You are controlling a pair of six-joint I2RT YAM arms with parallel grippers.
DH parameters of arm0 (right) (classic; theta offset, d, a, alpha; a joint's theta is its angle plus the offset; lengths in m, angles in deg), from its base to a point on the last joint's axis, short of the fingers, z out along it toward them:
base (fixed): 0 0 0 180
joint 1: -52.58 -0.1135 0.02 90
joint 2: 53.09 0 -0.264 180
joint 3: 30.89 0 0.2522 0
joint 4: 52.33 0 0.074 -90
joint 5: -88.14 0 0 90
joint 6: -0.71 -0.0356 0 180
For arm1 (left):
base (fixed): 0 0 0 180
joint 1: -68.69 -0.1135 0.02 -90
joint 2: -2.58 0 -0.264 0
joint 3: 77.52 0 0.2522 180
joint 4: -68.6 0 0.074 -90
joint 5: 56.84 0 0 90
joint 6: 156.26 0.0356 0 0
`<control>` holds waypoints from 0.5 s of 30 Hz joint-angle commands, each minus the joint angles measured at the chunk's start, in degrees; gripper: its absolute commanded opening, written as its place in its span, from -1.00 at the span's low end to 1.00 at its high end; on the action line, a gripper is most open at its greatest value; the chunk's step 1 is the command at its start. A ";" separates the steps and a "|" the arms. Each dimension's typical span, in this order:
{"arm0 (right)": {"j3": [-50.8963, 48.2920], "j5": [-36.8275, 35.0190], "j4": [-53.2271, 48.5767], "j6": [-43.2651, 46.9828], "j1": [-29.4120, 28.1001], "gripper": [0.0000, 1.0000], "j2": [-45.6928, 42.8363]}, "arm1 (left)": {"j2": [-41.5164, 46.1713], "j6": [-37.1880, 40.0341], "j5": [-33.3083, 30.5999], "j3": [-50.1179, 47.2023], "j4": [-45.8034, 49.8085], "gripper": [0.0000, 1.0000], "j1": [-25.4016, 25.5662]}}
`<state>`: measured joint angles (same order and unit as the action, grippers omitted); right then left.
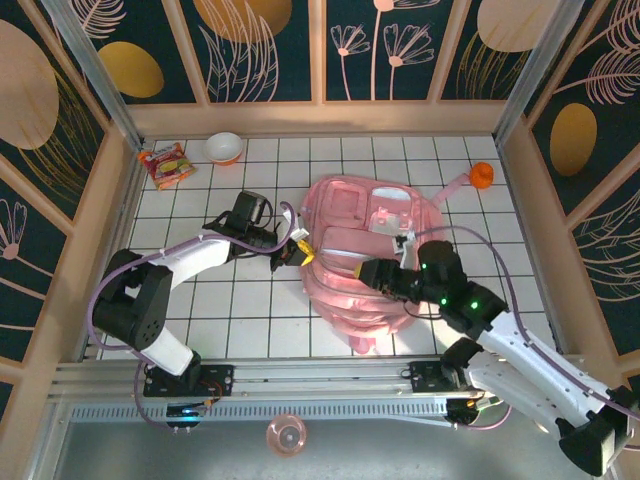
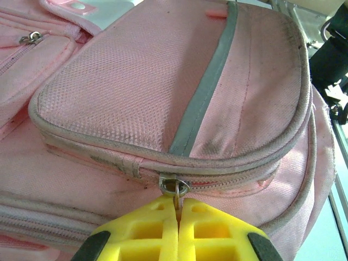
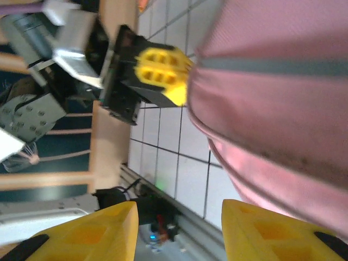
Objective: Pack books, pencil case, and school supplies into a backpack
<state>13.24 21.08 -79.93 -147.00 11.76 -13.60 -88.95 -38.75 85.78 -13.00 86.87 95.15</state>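
The pink backpack (image 1: pixel 370 250) lies flat on the white tiled table, front pockets up. My left gripper (image 1: pixel 300 250) is at its left edge, yellow jaws shut on the metal zipper pull (image 2: pixel 175 186) of a front pocket (image 2: pixel 179 92); the zip beside the slider looks closed. My right gripper (image 1: pixel 372 272) hovers open over the backpack's near part, with nothing between its fingertips (image 3: pixel 239 215), and the pink fabric (image 3: pixel 272 98) is to its right. In the right wrist view the left gripper (image 3: pixel 163 70) meets the bag's edge. The books, pencil case and school supplies are out of view.
A red-and-yellow snack packet (image 1: pixel 165 163) and a white bowl (image 1: pixel 225 148) sit at the back left. A small orange thing (image 1: pixel 481 175) lies at the back right by a pink strap. Wooden walls enclose the table, with a metal rail (image 1: pixel 300 380) along the near edge.
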 commanded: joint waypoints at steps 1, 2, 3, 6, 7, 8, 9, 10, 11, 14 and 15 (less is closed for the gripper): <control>-3.38 -4.57 6.67 -17.20 -3.37 -0.12 0.05 | 1.78 -0.17 0.25 -0.40 -1.13 -1.00 0.39; -3.92 -5.87 7.78 -18.95 -4.35 -0.12 0.39 | 1.70 -0.30 0.07 -0.39 -1.17 -1.00 0.48; -4.52 -7.12 9.08 -20.62 -4.98 -0.11 0.67 | 1.70 -0.26 -0.06 -0.32 -1.17 -1.00 0.57; -7.14 -9.40 13.88 -24.07 -5.33 -0.07 0.86 | 1.61 -0.27 -0.23 -0.12 -1.17 -1.00 0.76; -7.88 -9.96 14.99 -24.79 -5.32 -0.07 0.99 | 1.53 -0.30 -0.24 -0.06 -1.10 -1.00 0.85; -8.62 -10.78 16.25 -25.34 -5.32 -0.10 1.16 | 1.44 -0.26 -0.26 0.04 -0.93 -1.00 0.95; -9.19 -11.64 16.93 -25.88 -5.32 -0.16 1.44 | 1.39 -0.18 -0.49 0.26 -0.55 -1.00 1.03; -9.55 -12.33 17.53 -26.28 -5.32 -0.20 1.71 | 1.22 -0.09 -0.74 0.57 -0.03 -1.00 1.14; -10.00 -13.07 18.34 -26.56 -5.34 -0.20 2.10 | 0.97 0.08 -0.86 0.98 0.84 -1.00 1.35; -11.56 -14.75 20.98 -27.61 -4.61 -0.21 2.94 | 0.78 0.94 -0.78 1.45 2.38 -1.00 2.14; -12.26 -14.79 22.78 -27.58 -4.16 -0.25 2.97 | 0.90 1.10 -0.69 1.36 2.43 -1.00 2.42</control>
<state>2.73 9.93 -63.61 -171.85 6.86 -10.94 -88.58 -38.91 84.01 -12.91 87.55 96.57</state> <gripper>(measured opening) 0.389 0.050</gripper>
